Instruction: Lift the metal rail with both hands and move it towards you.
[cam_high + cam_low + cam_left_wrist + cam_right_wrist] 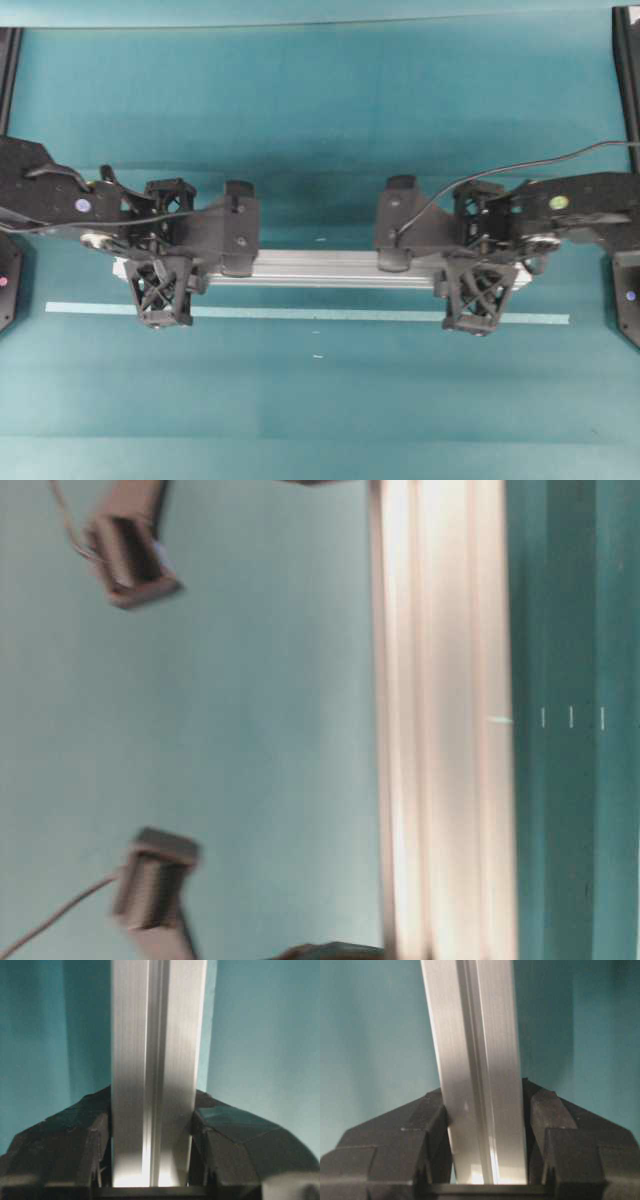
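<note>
The metal rail is a long silver grooved bar held left to right over the middle of the teal table. My left gripper is shut on its left end. In the left wrist view both black fingers press against the rail's sides. My right gripper is shut on the right end. In the right wrist view the rail runs slightly tilted between the fingers. The rail crosses the table-level view. It is clear of the table.
A thin pale tape strip lies on the table just in front of the rail, parallel to it. Black arm bases stand at the left edge and right edge. Two blurred blocky parts with cables show at table level.
</note>
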